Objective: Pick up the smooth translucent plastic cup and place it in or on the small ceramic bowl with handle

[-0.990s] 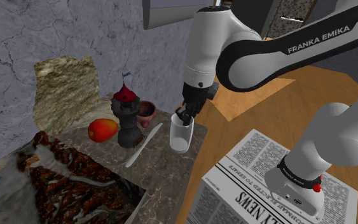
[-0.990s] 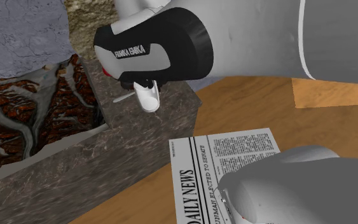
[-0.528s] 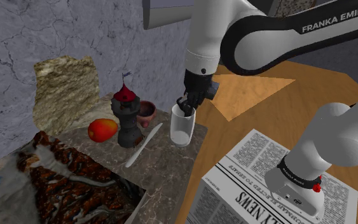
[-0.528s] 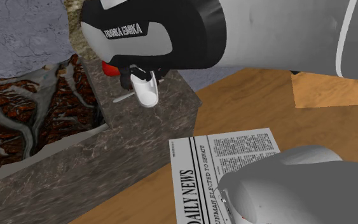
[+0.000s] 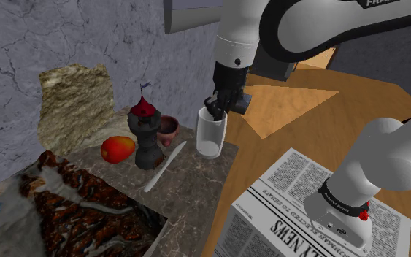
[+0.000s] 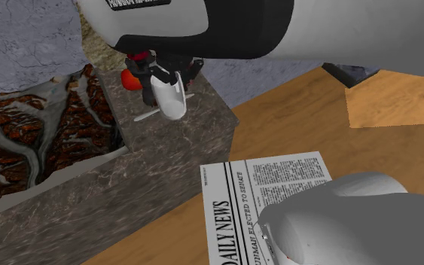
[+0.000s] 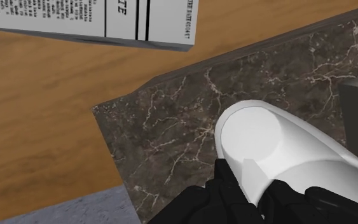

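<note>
A whitish translucent cup (image 5: 211, 136) hangs upright just above the dark marble table (image 5: 189, 191), near its corner. My black gripper (image 5: 216, 110) is shut on the cup's rim from above. In the second exterior view the cup (image 6: 169, 97) hangs under the gripper (image 6: 163, 71), with the arm's big link over it. In the wrist view the cup (image 7: 279, 149) runs out from between the black fingers (image 7: 225, 188), base toward the marble. A small pinkish bowl (image 5: 168, 129) sits at the back of the table, to the shoulder view's left of the cup.
A black stand with a red top (image 5: 144, 136), an orange-red fruit (image 5: 117, 149) and a white knife (image 5: 165, 166) lie left of the cup. A rough stone block (image 5: 75, 104) stands behind. A newspaper (image 5: 298, 198) lies under the arm's base; a brown-patterned recess (image 5: 72, 212) lies in front.
The arm has risen and carried the cup up off the marble, a little toward the back of the table. The grip on the rim has stayed the same.
</note>
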Robot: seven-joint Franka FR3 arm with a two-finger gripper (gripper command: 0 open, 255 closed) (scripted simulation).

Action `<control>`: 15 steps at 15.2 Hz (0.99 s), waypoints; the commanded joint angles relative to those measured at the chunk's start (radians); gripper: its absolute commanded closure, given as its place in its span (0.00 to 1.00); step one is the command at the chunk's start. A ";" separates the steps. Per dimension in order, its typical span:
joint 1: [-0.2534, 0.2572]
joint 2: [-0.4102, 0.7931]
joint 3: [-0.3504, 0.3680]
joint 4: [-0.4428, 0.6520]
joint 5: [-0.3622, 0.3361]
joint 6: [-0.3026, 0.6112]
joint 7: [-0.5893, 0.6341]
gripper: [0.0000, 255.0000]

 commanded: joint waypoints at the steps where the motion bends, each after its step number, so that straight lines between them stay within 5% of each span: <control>1: 0.000 -0.007 -0.004 0.024 0.000 -0.031 -0.001 1.00; 4: -0.001 -0.012 -0.008 0.056 -0.001 -0.067 -0.002 1.00; 15: -0.090 0.366 -0.037 0.471 -0.156 -0.129 -0.048 1.00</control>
